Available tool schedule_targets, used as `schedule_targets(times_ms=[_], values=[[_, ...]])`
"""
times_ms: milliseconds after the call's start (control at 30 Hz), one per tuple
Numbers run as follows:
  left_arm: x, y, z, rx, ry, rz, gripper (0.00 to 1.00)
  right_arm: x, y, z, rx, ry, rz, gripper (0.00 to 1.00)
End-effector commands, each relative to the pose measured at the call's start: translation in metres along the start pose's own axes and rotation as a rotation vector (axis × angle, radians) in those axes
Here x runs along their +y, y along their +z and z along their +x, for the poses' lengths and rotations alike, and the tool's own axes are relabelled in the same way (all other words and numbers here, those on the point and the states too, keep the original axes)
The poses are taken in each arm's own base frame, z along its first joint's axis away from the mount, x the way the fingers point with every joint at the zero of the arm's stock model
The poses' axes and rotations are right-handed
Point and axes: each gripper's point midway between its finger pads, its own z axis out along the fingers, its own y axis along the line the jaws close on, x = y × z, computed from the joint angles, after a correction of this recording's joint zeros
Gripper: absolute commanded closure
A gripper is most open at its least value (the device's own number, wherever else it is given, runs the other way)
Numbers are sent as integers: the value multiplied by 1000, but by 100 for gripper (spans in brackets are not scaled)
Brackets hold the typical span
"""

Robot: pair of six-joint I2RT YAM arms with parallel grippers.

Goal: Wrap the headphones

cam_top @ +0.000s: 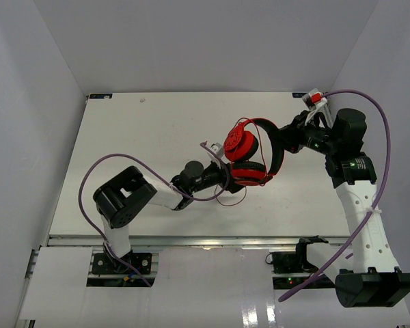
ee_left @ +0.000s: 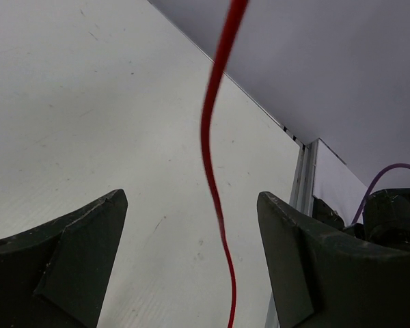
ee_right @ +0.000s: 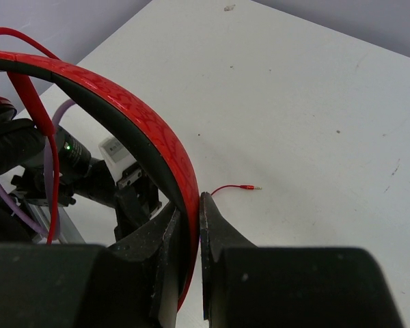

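Observation:
The red headphones (cam_top: 242,145) hang above the table's middle, with the black-padded headband (cam_top: 276,152) on the right and two earcups on the left. My right gripper (cam_top: 284,141) is shut on the red headband (ee_right: 157,137), which sits between its jaws (ee_right: 194,219). My left gripper (cam_top: 223,176) is open just left of the lower earcup (cam_top: 249,173). The thin red cable (ee_left: 212,137) hangs between its spread fingers (ee_left: 82,246) without touching them. The cable loops below the headphones (cam_top: 229,199). Its plug (ee_right: 247,187) lies on the table.
The white table (cam_top: 143,143) is walled by grey panels (cam_top: 379,116) at the back and sides. Purple robot cables arc over the left arm (cam_top: 96,171) and right arm. A metal rail (ee_left: 302,178) runs along the table's near edge.

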Motion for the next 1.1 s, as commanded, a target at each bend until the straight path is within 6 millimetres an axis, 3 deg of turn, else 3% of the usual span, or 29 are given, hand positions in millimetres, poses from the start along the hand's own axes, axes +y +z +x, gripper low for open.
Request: schedule_targets(times_ms=[0,133,267,300,400,433,833,900,933,1067], values=[[-32,17,1,-20,-27,123,15,13,-11,-31,-72,-10,-24,92],[-36,17,32,56,-42,144,25,9,-15,-35,-81,-8,-5,92],[-31,3,53,104,-50,115,47,-9,-21,-45,-107,11,80,92],[-30,-2,56,106,-52,109,53,-14,-22,-47,-114,19,104,92],[-27,-17,70,141,-61,87,92,-29,-24,-53,-131,58,177,92],[-26,-19,75,161,-61,81,99,-35,-23,-53,-134,70,199,92],[-54,-28,105,322,53,63,100,-91,-27,-58,-214,99,453,92],[-56,-30,104,341,96,46,100,-105,-30,-53,-217,111,522,92],[-67,-27,95,323,122,54,100,-116,-33,-49,-225,122,582,92],[-86,-33,92,353,210,48,100,-142,-46,-40,-252,123,739,92]])
